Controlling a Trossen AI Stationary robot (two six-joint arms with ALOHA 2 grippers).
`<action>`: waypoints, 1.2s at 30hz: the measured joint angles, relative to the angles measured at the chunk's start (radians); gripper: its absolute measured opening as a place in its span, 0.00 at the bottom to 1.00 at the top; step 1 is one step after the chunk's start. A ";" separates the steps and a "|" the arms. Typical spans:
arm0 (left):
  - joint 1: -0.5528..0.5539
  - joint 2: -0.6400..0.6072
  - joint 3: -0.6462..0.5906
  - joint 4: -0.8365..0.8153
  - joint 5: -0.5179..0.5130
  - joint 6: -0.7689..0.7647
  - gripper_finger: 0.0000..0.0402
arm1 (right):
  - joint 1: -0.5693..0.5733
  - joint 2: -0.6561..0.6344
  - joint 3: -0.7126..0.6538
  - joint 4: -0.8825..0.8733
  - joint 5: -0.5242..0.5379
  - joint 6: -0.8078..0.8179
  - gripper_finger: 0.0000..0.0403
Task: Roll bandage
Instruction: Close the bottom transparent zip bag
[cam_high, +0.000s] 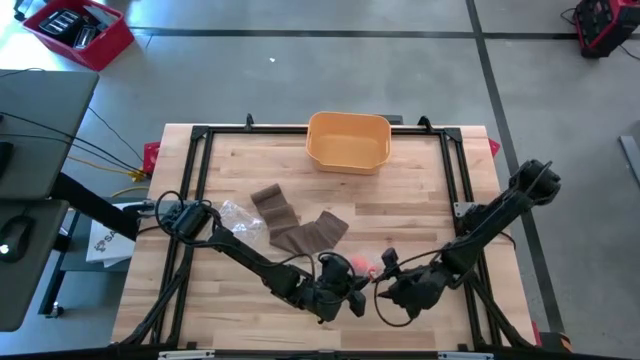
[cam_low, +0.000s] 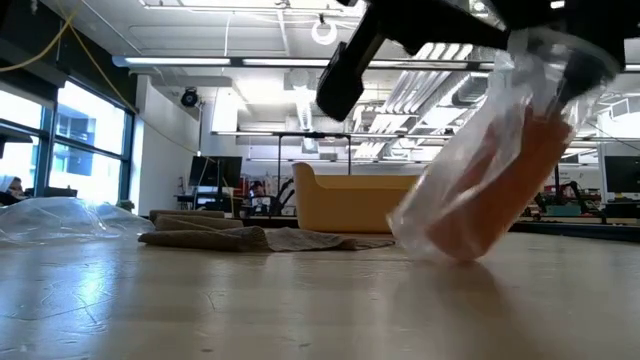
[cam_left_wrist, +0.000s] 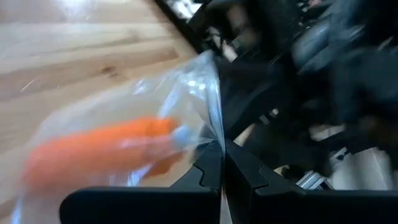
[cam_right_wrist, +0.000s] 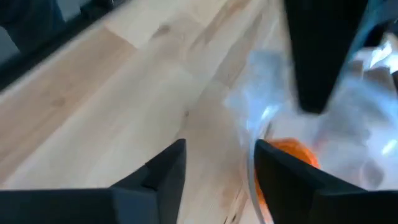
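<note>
Plastic bag with the orange bandage roll hangs at the table's near edge, pinched in my left end effector. My right end effector, spread, should grip the bag's opposite lip squarely.

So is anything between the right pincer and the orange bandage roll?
Yes: the clear plastic bag wraps the orange bandage roll. The left pincer is shut on the bag's edge, and the open right pincer sits beside the bag, outside the plastic.
</note>
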 joint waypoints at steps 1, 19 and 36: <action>0.000 0.000 0.000 0.015 -0.005 0.021 0.00 | 0.000 0.014 0.006 -0.015 0.007 0.007 0.38; -0.018 -0.031 0.020 0.124 -0.035 0.500 0.35 | 0.017 -0.147 0.067 -0.251 0.011 0.250 0.00; -0.091 -0.031 0.042 0.056 -0.297 0.655 0.31 | 0.017 -0.294 0.062 -0.386 -0.026 0.322 0.00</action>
